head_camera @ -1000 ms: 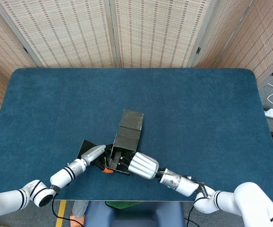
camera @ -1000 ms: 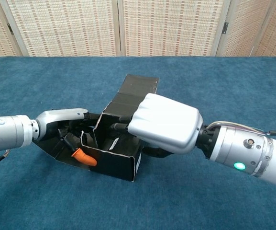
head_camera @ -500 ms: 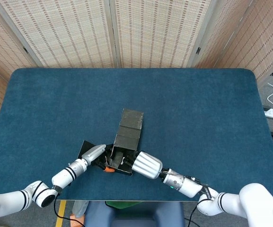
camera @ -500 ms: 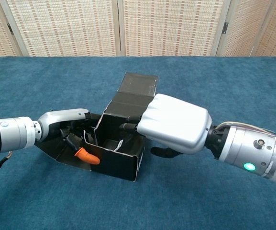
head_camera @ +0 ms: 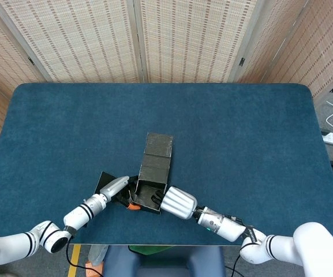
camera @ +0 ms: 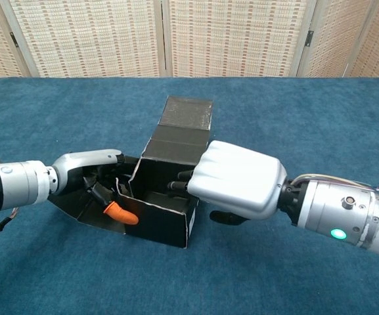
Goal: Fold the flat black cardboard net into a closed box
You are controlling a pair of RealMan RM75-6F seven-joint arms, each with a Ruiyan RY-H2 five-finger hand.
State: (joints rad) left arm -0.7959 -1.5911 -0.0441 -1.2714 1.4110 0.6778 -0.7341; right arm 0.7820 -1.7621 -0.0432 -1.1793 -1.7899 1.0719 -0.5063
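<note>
While the half-folded black cardboard box [camera: 166,197] sits on the blue felt table [head_camera: 241,133], left hand [camera: 94,174] grips its nine-o'clock flap; right hand [camera: 235,177] reaches over the three-o'clock wall.

Box [camera: 169,197] flanked by both robot hands; far table [head_camera: 241,127] open.

I see the black box [head_camera: 152,176] half-folded near the table's [head_camera: 241,133] front edge. My left hand [head_camera: 118,189] is at its left flap, right hand [head_camera: 178,202] against its right side.
</note>
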